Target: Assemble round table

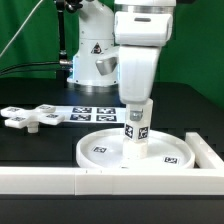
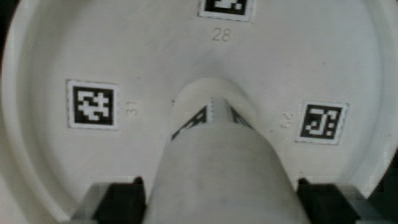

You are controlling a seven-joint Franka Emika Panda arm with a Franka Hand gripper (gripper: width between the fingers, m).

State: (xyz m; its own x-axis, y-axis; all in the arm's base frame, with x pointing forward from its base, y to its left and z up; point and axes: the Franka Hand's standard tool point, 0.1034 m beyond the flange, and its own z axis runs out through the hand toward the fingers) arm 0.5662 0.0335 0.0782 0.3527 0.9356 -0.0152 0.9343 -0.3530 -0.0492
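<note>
Nearest to the camera in the exterior view runs the long white border wall (image 1: 60, 182), which bends at a corner on that view's right. Just behind it, on the black table (image 1: 40, 150), lies the round disc (image 1: 88, 145) with its raised rim up and its square tags showing on its floor.

At the middle of the disc stands the short post (image 1: 135, 146), upright, with its lower end touching the disc floor. The pincer (image 1: 135, 118) is clamped on the upper part of the post. In the wrist view the two dark fingers (image 2: 121, 200) sit on both sides of the white post (image 2: 222, 165), and the disc (image 2: 71, 60) is below it.

I judge that the step in hand is seating the post in the centre of the disc. The next move probably calls for downward pressure and a turn around the post's axis, while the post is kept vertical. Whether the post is already fixed, I cannot tell.

Farther back, on the exterior view's left, the cross-shaped piece (image 1: 30, 118) lies alone, well apart from the disc. Behind it is the marker board (image 1: 95, 112).
</note>
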